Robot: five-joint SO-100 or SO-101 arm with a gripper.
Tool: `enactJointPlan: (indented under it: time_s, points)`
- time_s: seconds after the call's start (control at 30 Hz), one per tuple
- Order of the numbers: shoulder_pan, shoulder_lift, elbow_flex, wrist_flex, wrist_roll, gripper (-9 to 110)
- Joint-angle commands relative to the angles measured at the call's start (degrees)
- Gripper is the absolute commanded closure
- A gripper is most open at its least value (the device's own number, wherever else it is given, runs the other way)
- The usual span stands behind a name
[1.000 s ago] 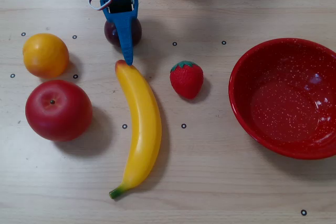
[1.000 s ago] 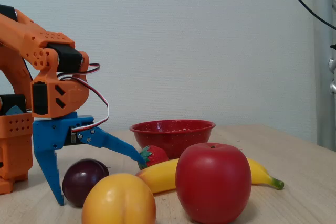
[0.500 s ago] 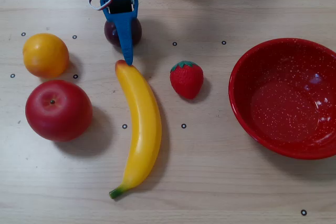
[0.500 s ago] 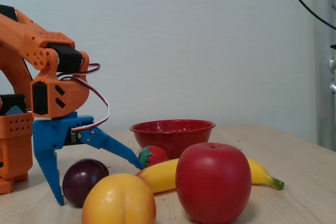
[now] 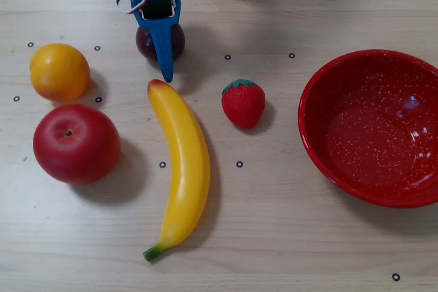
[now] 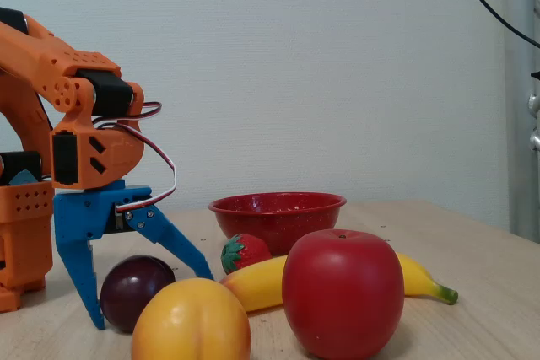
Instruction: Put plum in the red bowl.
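Plum (image 6: 135,291) round — no long axis; gripper (image 6: 150,299) spread wide astride it, not clenched.

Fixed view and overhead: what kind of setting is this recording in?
Probably an indoor tabletop test setup: a pale wood-grain table with small ring markers, a plain white wall, and glossy, likely toy fruit such as the banana.

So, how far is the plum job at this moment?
Nothing is finished: the glossy speckled red bowl holds no fruit. In hand: the blue two-finger gripper stands open around the small dark purple plum, which sits on the table. Left: closing, lifting, carrying it to the bowl.
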Motion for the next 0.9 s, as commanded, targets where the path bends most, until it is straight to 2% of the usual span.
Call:
enactJointPlan:
  time_s: [0.0, 0.57, 0.67, 0.77, 0.87]
  points:
    - [-0.4, 1.0, -1.9, -0.8, -0.4, 61]
    - [-0.8, 0.9, -2.2, -0.8, 0.4, 79]
    - [-0.9, 0.9, -2.2, -0.7, 0.5, 86]
    - [-0.8, 1.0, -2.4, -0.2, 0.8, 99]
    - [-1.0, 1.4, -4.1, 3.3, 0.4, 101]
